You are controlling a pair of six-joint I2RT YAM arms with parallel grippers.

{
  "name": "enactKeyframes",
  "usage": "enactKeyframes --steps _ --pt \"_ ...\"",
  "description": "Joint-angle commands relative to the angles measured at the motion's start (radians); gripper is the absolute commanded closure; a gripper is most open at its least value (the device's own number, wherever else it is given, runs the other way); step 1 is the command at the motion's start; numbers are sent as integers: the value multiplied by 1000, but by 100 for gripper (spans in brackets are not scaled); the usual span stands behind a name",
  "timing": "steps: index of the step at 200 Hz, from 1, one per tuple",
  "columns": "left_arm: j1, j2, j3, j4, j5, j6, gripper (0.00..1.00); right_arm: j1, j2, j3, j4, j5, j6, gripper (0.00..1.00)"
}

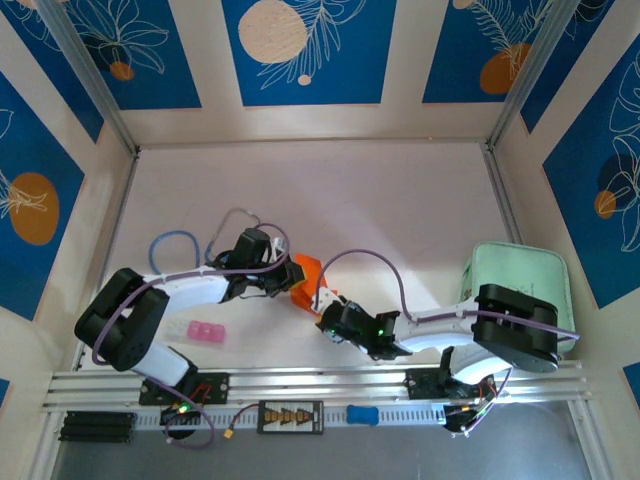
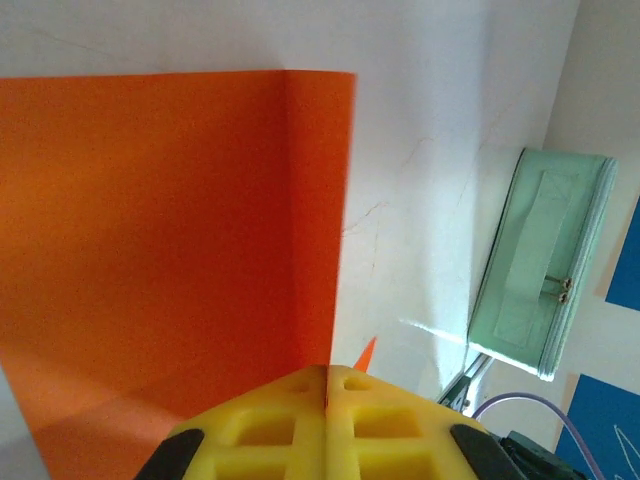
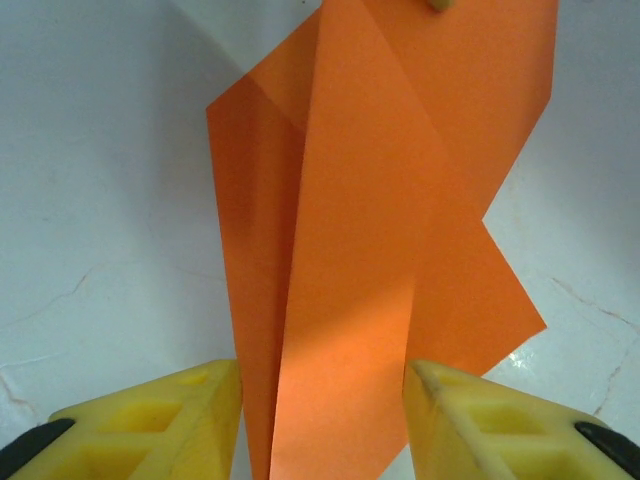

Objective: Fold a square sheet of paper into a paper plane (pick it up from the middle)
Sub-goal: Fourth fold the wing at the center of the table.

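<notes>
enclosure walls (image 1: 310, 50): flat cream panels with blue rectangles printed with white leaf outlines and orange and cream discs.
table (image 1: 400, 200): white, matte, smooth; hairline cracks show in both wrist views.
left arm (image 1: 150, 300): black and white segments, lilac cable along it, reaching to mid-table.
right arm (image 1: 480, 325): same build, bent back toward the centre.
green case (image 1: 520, 265): pale green, soft-looking, rounded corners, a flat strap and paler piping along its edge (image 2: 540, 260); it lies at the table's right side, and its inside cannot be seen.
orange sheet (image 1: 306, 272): thin, bright, unmarked paper, partly folded, at mid-table between the two grippers; the left wrist view shows a straight vertical crease (image 2: 160, 250), the right wrist view shows overlapping slanted flaps with sharp corners (image 3: 380, 250).
left gripper (image 2: 326, 372): yellow ribbed foam fingers pressed together, pinching the orange sheet's crease in their seam.
right gripper (image 3: 325, 375): yellow fingers (image 3: 160, 410) standing moderately apart, the folded paper lying in the gap; whether the pads touch it cannot be told.
pink block (image 1: 207, 331): small, rectangular, beside the left arm.
</notes>
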Motion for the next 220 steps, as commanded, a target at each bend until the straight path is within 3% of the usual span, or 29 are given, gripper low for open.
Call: enactKeyframes --steps 1,88,220 --pt "-5 -7 23 -21 -5 1 93 10 29 33 39 72 -1 54" --pt "-6 -8 23 -31 -13 1 91 -6 52 41 46 48 48 66" --pt "-6 -8 34 -51 -18 9 91 -15 44 17 75 69 77 75"
